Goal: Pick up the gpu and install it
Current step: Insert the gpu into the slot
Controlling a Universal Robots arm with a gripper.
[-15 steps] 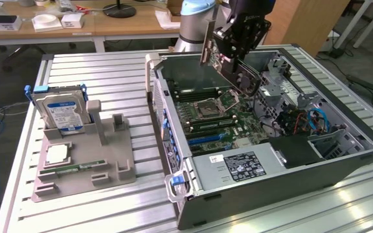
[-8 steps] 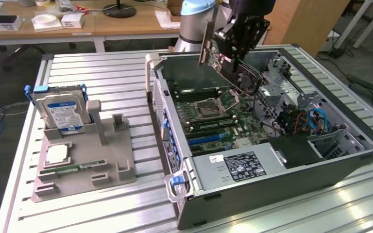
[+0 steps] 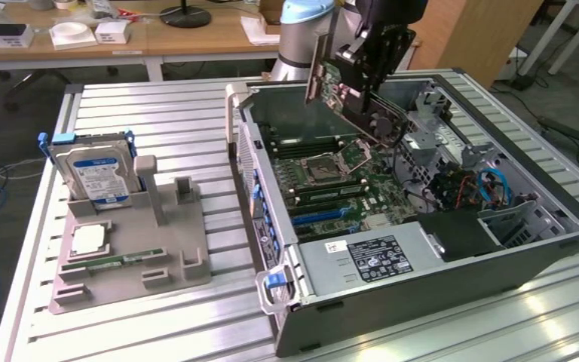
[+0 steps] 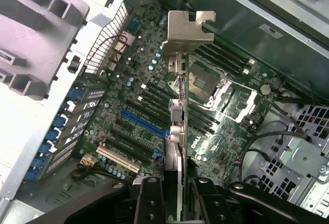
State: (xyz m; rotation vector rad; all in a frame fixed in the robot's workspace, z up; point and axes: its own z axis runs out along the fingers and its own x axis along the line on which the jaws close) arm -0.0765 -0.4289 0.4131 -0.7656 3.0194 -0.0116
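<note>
The gpu (image 3: 330, 89), a green card with a silver end bracket, hangs tilted in the air over the back of the open computer case (image 3: 531, 260), above the motherboard (image 3: 345, 185). My gripper (image 3: 370, 84) is shut on it from above. In the wrist view the gpu (image 4: 187, 29) appears edge-on, bracket end farthest from me. It is clamped between the two black fingers (image 4: 149, 203) of my gripper (image 4: 180, 201). Below it lie the CPU socket (image 4: 203, 82) and the expansion slots, among them a blue slot (image 4: 144, 124).
At the exterior view's left a grey fixture (image 3: 129, 260) holds a blue-labelled hard drive (image 3: 93, 177), a CPU chip (image 3: 88, 240) and a memory stick (image 3: 114, 262). The case holds a power supply (image 3: 370, 256), cables (image 3: 491, 188) and drive bays. All of it rests on a slatted metal table (image 3: 148, 121).
</note>
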